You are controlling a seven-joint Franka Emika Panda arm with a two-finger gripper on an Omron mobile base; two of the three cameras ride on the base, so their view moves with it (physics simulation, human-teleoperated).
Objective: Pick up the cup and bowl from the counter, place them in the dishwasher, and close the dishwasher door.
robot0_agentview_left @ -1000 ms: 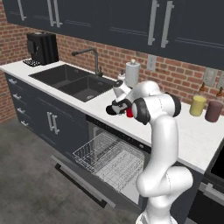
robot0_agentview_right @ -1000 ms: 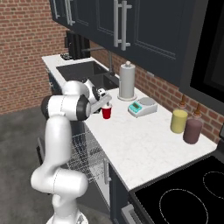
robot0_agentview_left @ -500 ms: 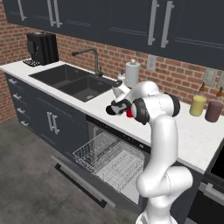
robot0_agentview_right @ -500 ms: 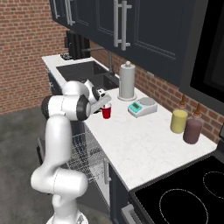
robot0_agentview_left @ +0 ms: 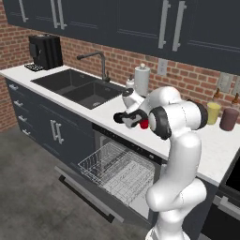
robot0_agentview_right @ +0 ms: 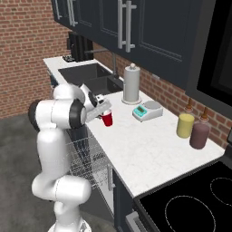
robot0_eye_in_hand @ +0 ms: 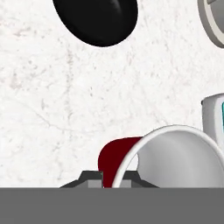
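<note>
The red cup (robot0_agentview_right: 107,119) is held tilted just over the white counter (robot0_agentview_right: 136,145) near its front edge. In the hand view its red wall (robot0_eye_in_hand: 114,159) and white inside run between the two fingertips. My gripper (robot0_eye_in_hand: 113,178) is shut on the cup's wall, reaching in from the sink side (robot0_agentview_right: 104,113). From the left base camera, the cup (robot0_agentview_left: 144,124) peeks out behind the hand. The black bowl (robot0_eye_in_hand: 98,19) lies on the counter just beyond the cup. Below the counter the dishwasher is open, with its wire rack (robot0_agentview_left: 117,168) pulled out over the dropped door (robot0_agentview_left: 86,194).
A paper towel roll (robot0_agentview_right: 131,84) and a small scale (robot0_agentview_right: 147,110) stand behind the cup. A yellow cylinder (robot0_agentview_right: 185,125) and a maroon one (robot0_agentview_right: 199,135) stand farther right, by the stove (robot0_agentview_right: 195,204). The sink (robot0_agentview_left: 79,86) lies left of the dishwasher.
</note>
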